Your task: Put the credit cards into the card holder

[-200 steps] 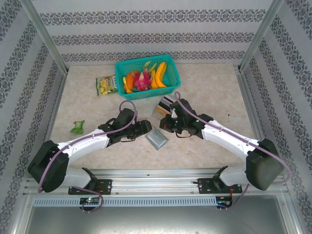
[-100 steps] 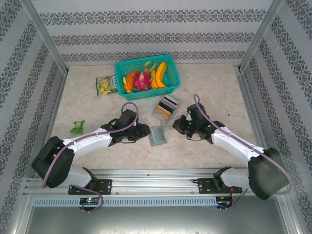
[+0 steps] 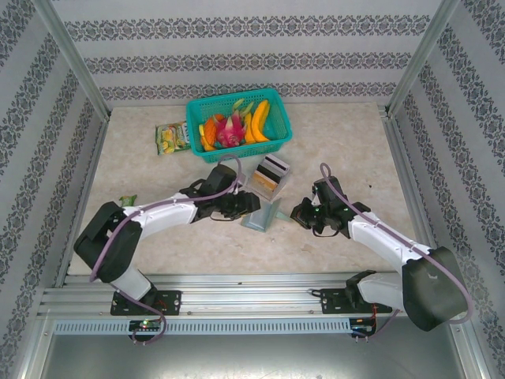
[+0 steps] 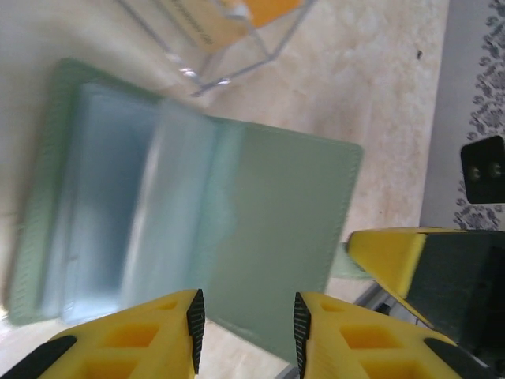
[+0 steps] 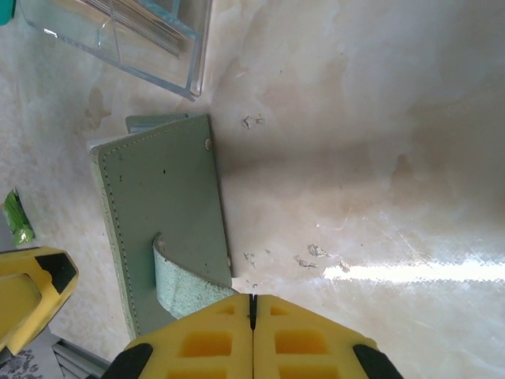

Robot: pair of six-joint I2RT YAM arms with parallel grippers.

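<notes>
Left claw (image 4: 245,320) hangs over the near edge of the opened card holder (image 4: 276,221), jaws partly apart; whether it grips anything I cannot tell. That card holder sits on the table (image 3: 347,142) just in front of the clear box (image 3: 268,175) that holds the credit cards (image 3: 274,165). Right claw (image 5: 252,304) is clenched on the card holder's strap (image 5: 185,280)
</notes>
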